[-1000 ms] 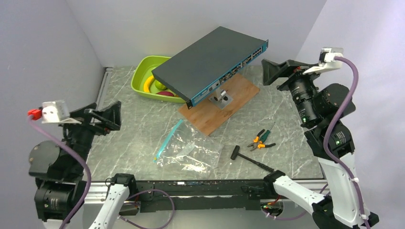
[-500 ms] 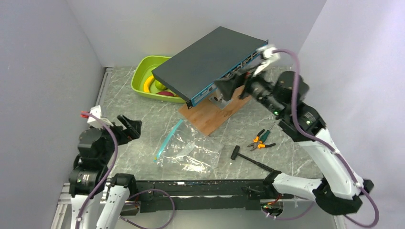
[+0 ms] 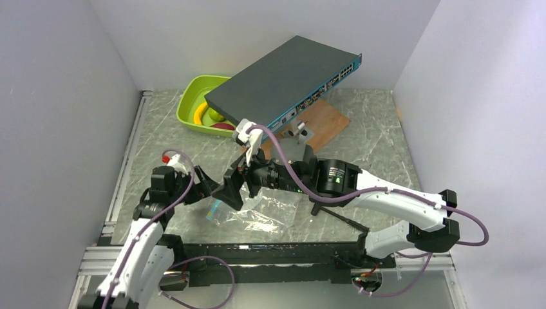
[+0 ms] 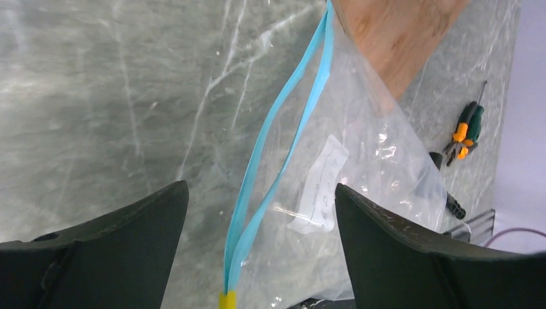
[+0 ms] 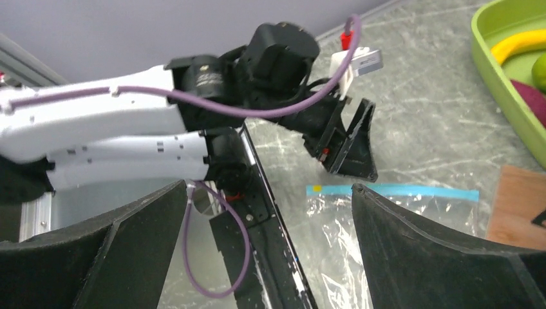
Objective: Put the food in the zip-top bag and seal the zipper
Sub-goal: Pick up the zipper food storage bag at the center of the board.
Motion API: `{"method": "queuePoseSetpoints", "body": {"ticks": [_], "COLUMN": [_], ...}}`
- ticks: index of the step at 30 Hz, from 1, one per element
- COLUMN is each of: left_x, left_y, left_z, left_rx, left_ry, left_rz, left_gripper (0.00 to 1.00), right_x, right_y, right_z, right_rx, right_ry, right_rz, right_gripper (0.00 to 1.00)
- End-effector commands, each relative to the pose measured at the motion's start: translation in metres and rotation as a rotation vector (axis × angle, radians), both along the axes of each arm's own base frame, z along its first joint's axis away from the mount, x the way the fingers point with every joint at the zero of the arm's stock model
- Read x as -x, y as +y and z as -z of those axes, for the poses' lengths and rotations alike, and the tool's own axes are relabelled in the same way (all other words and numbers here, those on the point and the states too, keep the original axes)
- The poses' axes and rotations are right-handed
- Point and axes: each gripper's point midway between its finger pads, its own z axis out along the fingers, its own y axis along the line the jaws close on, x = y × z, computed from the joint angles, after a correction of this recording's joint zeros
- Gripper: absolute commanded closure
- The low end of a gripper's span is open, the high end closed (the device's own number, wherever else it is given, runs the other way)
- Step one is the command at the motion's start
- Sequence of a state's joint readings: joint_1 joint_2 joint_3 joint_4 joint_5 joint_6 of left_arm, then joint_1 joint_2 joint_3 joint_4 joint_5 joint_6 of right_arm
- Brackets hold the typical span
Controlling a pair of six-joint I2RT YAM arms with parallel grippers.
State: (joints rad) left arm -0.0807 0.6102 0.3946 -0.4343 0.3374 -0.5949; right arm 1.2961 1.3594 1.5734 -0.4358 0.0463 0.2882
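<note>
Barely started: nothing bagged, nothing sealed.

Finds the clear bag (image 3: 261, 209) flat on the table near the front edge, seemingly empty but for a white slip, with the blue zipper (image 4: 277, 148) strips parted along part of the mouth. Has the food (image 3: 216, 117) well apart in the green tray (image 3: 190, 96) at the back. Shows the left claw (image 4: 261, 187) spread wide over the zipper end and the right claw (image 5: 270, 185) spread too, near the bag, pinching nothing. Leaves picking, filling and pressing shut all to do. Hides much of the tray behind a flat dark box (image 3: 283, 77), so no full count of the food; covers part of the bag with the right arm in the overhead view.
</note>
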Motion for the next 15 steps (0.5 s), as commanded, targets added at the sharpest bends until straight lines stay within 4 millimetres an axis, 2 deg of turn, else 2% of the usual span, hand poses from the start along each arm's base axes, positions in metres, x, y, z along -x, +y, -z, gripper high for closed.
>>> {"method": "queuePoseSetpoints", "body": {"ticks": [1,4,7,10,15], "left_x": [-0.033,-0.045,-0.053,-0.053,-0.043], "left_y": [-0.032,-0.044,-0.055,-0.074,-0.095], "left_z": [-0.016,-0.006,0.004,0.009,0.01], "left_rx": [0.134,0.163,0.142,0.096,0.063], "left_ry": [-0.126,-0.104,-0.081,-0.068,-0.076], "left_rz": [0.156,0.218,0.26,0.324,0.374], "left_gripper": [0.16,0.3,0.36,0.45,0.69], "right_x": [0.001,0.001,0.002,0.002,-0.004], "right_y": [-0.019,-0.029,-0.039,-0.05,-0.067], "right_z": [-0.019,-0.009,0.001,0.014,0.038], "right_rx": [-0.096,-0.082,-0.062,-0.043,0.004], "right_ry": [-0.014,-0.006,0.003,0.005,0.014], "right_rz": [0.032,0.049,0.06,0.079,0.139], "right_gripper": [0.0,0.0,0.0,0.0,0.0]}}
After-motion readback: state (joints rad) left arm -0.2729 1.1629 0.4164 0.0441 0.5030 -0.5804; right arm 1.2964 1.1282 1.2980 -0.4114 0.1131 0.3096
